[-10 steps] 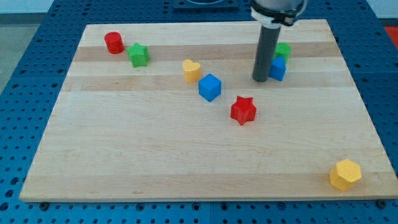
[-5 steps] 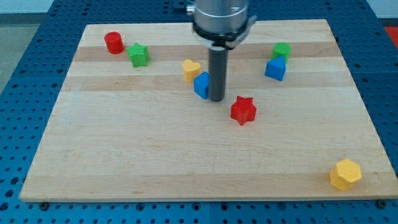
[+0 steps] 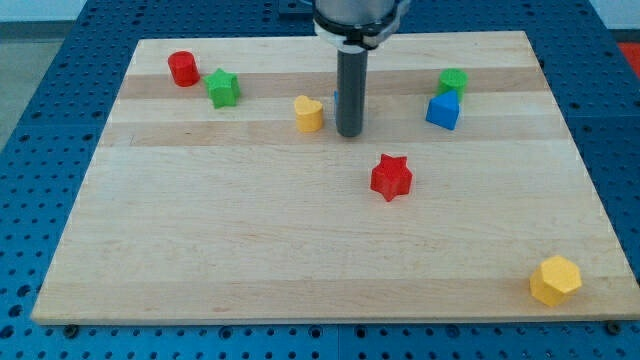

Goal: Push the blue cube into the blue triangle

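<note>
Robot body: dark rod under a wider metal collar.
Straight cylindrical rod (image 3: 349, 90), dark grey to black, smooth, slight sheen down its length, no markings or screws visible on it. My tip (image 3: 349, 134) is a plain flat-cut end, same width as the rod. Above, a broader round collar (image 3: 358, 18), silver-grey with a dark band at its lower edge, cut off by the view's top. No cables visible.

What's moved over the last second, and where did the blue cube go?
My tip swung from beside the blue triangle toward the view's left, reached the blue cube, then shifted toward the view's top. The cube moved up with it and is now almost hidden behind the rod; only a blue sliver shows. The yellow heart, red star and the other blocks stayed put.
</note>
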`<move>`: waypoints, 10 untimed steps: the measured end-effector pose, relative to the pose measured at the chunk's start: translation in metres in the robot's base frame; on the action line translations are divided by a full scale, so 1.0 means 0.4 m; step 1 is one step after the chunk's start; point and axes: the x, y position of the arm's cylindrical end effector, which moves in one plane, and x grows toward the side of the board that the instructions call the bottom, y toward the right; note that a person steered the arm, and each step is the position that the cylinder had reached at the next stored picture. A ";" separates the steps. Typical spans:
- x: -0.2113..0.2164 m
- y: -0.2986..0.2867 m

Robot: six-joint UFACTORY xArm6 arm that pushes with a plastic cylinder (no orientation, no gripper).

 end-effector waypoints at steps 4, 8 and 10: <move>-0.054 0.111; -0.010 0.190; -0.013 0.258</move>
